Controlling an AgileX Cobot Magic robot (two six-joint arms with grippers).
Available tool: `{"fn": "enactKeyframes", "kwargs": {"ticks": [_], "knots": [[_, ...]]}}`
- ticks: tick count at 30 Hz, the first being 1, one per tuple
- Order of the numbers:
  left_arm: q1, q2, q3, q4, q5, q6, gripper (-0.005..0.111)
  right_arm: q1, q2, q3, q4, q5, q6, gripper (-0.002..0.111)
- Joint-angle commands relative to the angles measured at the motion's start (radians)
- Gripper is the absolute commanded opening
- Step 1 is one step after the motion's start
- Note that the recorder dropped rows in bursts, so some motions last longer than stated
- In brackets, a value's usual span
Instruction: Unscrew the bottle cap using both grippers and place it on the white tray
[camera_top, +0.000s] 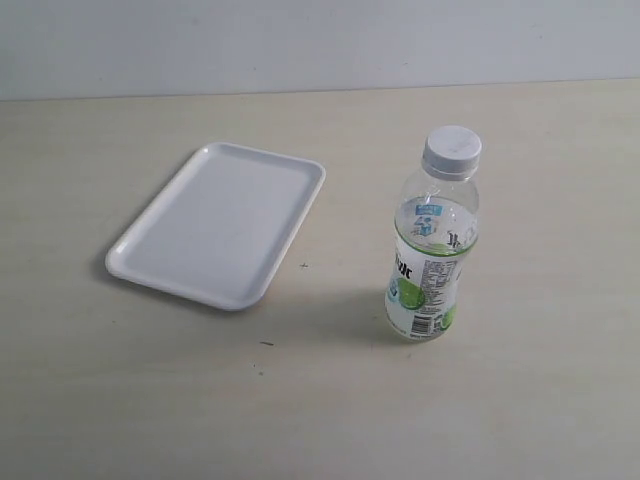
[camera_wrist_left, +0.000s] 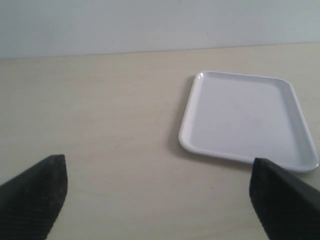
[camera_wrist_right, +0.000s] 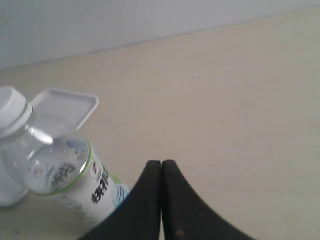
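- On the pale table (camera_top: 150, 400), in the exterior view, the tray (camera_top: 215, 225) lies flat left of centre. It sits at a slant, its long sides running away from the camera.
- The tray is white, with rounded corners and a low raised rim.
- The bottle (camera_top: 430, 270) stands upright to the right of the tray. The two are apart, with a strip of table between them.
- The cap (camera_top: 452, 151) sits on the bottle's neck. It is white and round and looks square on the neck; how tightly it is screwed on cannot be told.
- The bottle's body is clear. A green-and-white label (camera_top: 425, 290) wraps the lower half, with dark print on it.
- The bottle seems to hold clear liquid up to the shoulder, though the glare makes this uncertain.
- Left gripper (camera_wrist_left: 157, 167), in the left wrist view: two dark fingers (camera_wrist_left: 40, 195) are spread wide, with only table showing between them.
- The left gripper holds nothing. The tray lies ahead of it on the table, and one finger's tip overlaps the tray's near edge in the picture; contact cannot be judged.
- Right gripper (camera_wrist_right: 161, 167), in the right wrist view: the jaws are pressed together tip to tip and pinch nothing.
- The right gripper hangs over the table, near the bottle but apart from it.
- In this view the bottle's label and cap show beside the gripper, and a corner of the tray shows behind the bottle.
- A plain pale wall (camera_top: 300, 40) rises past the table's far edge.
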Motion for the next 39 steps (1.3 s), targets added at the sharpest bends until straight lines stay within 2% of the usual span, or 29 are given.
{"fn": "enactKeyframes", "kwargs": {"ticks": [1,4,7,11,14,16,18,21,26,29,39], "knots": [[-0.007,-0.007,0.002,0.004,-0.006,0.0,0.094,-0.002,0.023,0.074,0.478,0.019,-0.454,0.002],[-0.007,-0.007,0.002,0.004,-0.006,0.0,0.094,-0.002,0.073,0.099,0.779,0.183,-0.781,0.004],[-0.007,-0.007,0.002,0.004,-0.006,0.0,0.094,-0.002,0.146,0.118,0.878,0.32,-0.995,0.008],[-0.007,-0.007,0.002,0.004,-0.006,0.0,0.094,-0.002,0.246,0.127,0.955,0.348,-1.157,0.018],[-0.007,-0.007,0.002,0.004,-0.006,0.0,0.094,-0.002,0.351,0.127,0.976,0.387,-1.231,0.038],[-0.007,-0.007,0.002,0.004,-0.006,0.0,0.094,-0.002,0.429,0.127,0.976,0.421,-1.268,0.059],[-0.007,-0.007,0.002,0.004,-0.006,0.0,0.094,-0.002,0.502,0.127,0.981,0.429,-1.326,0.074],[-0.007,-0.007,0.002,0.004,-0.006,0.0,0.094,-0.002,0.61,0.127,1.032,0.426,-1.443,0.085],[-0.007,-0.007,0.002,0.004,-0.006,0.0,0.094,-0.002,0.758,0.127,1.161,0.412,-1.678,0.085],[-0.007,-0.007,0.002,0.004,-0.006,0.0,0.094,-0.002,0.818,0.127,1.176,0.408,-1.816,0.085],[-0.007,-0.007,0.002,0.004,-0.006,0.0,0.094,-0.002,0.847,0.013,1.176,0.377,-1.816,0.085]]}}
